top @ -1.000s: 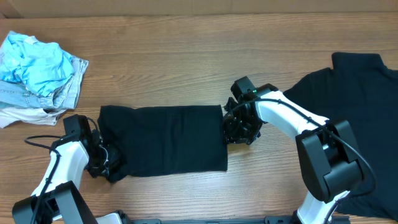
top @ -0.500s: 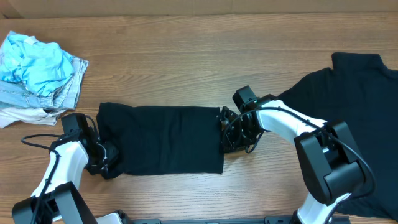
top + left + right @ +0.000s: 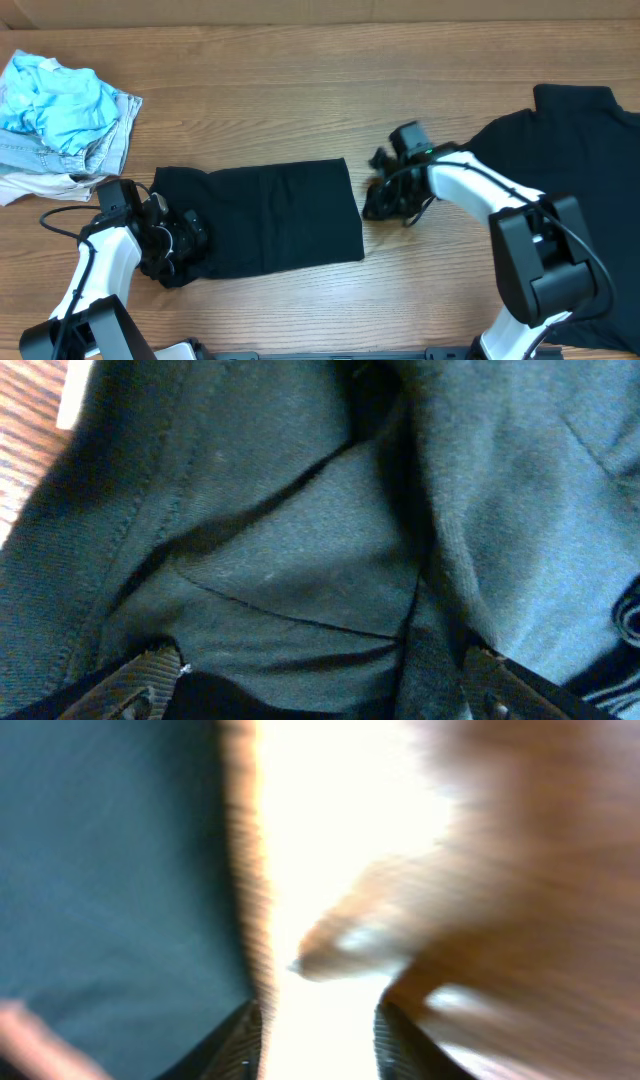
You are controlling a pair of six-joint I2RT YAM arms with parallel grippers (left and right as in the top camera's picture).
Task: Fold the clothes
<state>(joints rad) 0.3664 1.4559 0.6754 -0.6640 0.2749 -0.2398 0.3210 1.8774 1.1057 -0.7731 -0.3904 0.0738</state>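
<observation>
One of the clothes, a black T-shirt (image 3: pixel 270 215) folded into a long rectangle, lies left of centre on the table. My left gripper (image 3: pixel 185 240) sits on its left end, fingers spread wide. In the left wrist view the gripper (image 3: pixel 320 695) stands open over rumpled black fabric (image 3: pixel 300 550), with one fingertip (image 3: pixel 140 685) at each lower corner. My right gripper (image 3: pixel 385 195) is just off the shirt's right edge. The blurred right wrist view shows that gripper (image 3: pixel 318 1050) open over bare wood, the shirt's edge (image 3: pixel 110 870) to its left. A second black T-shirt (image 3: pixel 570 150) lies spread at the right.
A heap of light blue and denim garments (image 3: pixel 60 115) lies at the table's back left. The wooden table (image 3: pixel 300 90) shows bare between the two shirts and along the back. The right arm reaches across the second shirt's left part.
The left gripper has opened and let go of the shirt's left end. The right gripper has let go of the right edge and drawn slightly toward the table's back; the shirt now lies a little tilted.
</observation>
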